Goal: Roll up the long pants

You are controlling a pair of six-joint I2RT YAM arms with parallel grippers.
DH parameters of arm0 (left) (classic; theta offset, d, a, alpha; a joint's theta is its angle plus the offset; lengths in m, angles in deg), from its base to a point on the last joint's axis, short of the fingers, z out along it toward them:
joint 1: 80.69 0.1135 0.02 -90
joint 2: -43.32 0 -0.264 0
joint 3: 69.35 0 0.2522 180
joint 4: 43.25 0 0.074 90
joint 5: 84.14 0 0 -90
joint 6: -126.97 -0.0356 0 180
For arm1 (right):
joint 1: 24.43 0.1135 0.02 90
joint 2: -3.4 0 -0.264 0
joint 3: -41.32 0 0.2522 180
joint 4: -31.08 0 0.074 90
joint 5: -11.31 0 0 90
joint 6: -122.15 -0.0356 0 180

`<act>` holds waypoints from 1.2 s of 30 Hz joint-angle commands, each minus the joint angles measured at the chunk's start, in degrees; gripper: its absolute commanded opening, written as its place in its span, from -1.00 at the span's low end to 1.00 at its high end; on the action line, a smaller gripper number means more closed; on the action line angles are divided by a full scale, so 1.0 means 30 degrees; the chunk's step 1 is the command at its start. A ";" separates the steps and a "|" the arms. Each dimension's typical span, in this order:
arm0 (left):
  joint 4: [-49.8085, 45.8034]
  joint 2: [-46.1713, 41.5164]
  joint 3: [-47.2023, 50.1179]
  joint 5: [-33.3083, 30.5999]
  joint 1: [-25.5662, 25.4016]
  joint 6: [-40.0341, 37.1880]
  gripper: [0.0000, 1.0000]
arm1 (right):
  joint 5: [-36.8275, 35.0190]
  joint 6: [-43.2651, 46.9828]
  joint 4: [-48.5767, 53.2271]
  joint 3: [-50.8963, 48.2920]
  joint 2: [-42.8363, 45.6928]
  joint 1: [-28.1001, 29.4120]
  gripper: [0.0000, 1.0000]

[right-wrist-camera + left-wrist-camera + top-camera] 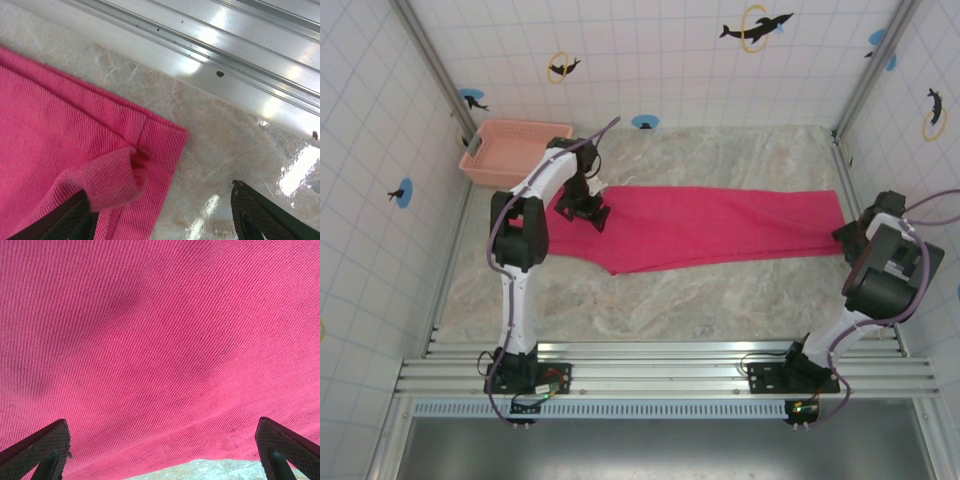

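Long pants are lying flat and stretched out, running left to right across the far half of the table. The cloth is showing bright magenta-red with a diagonal ribbed weave (plain, unmarked). At the right end the hemmed corner is lying flat, and a small fold beside it is curling upward.

You see white tiled walls with dolphin stickers around a beige marbled tabletop, with aluminium rails at its near edge

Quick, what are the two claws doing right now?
Left gripper: open, over the long pants.
Right gripper: open, a fold of them lying on one finger.
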 commanded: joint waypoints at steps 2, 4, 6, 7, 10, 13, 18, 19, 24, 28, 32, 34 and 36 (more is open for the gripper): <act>-0.0186 0.0441 -0.0593 0.0294 -0.0273 0.0425 0.95 | -0.0597 -0.0679 -0.0857 0.0570 -0.0941 -0.0140 0.41; -0.0128 0.0440 -0.0658 0.0360 -0.0394 0.0456 0.95 | -0.1341 -0.0679 -0.0544 0.0848 -0.1252 -0.0219 0.41; -0.0099 0.0398 -0.0658 0.0346 -0.0509 0.0544 0.95 | -0.1838 -0.0655 -0.0379 0.1150 -0.1765 -0.0250 0.40; -0.0124 0.0414 -0.0636 0.0316 -0.0559 0.0615 0.95 | -0.1920 -0.0638 -0.0378 0.1346 -0.2094 -0.0305 0.39; -0.0259 0.0280 -0.0603 0.0273 -0.0708 0.0675 0.95 | -0.1478 -0.0516 0.0121 0.2084 -0.2655 -0.0210 0.13; -0.0216 -0.0020 -0.0403 0.0198 -0.0781 0.0802 0.95 | -0.1211 0.0457 0.1103 0.2110 -0.1403 0.0396 0.24; 0.0182 -0.0046 -0.0177 0.0457 -0.0838 0.1164 0.95 | -0.0302 0.0110 -0.0343 0.0304 0.1840 0.0278 0.39; 0.0321 0.0025 -0.0078 0.0474 -0.0870 0.1219 0.95 | -0.0314 -0.0298 -0.0510 0.0183 0.2127 0.0117 0.39; 0.0270 0.0408 0.0031 0.0311 -0.0947 0.1168 0.95 | -0.0394 -0.0987 -0.1067 0.0702 0.1556 -0.0190 0.40; 0.0225 0.0394 0.0162 0.0023 -0.0977 0.1144 0.95 | -0.0647 -0.1297 -0.0144 0.1685 -0.0022 -0.0057 0.39; 0.0154 0.0434 0.0046 -0.0035 -0.1010 0.1330 0.95 | -0.1118 -0.1647 -0.0324 0.1720 -0.0798 0.0180 0.38; 0.0165 0.0399 0.0045 -0.0005 -0.1026 0.1406 0.95 | -0.1217 -0.1789 -0.0264 0.1777 -0.1166 0.0271 0.37; 0.0111 0.0421 -0.0012 -0.0033 -0.1017 0.1465 0.95 | -0.1264 -0.1836 -0.0271 0.1812 -0.1504 0.0362 0.37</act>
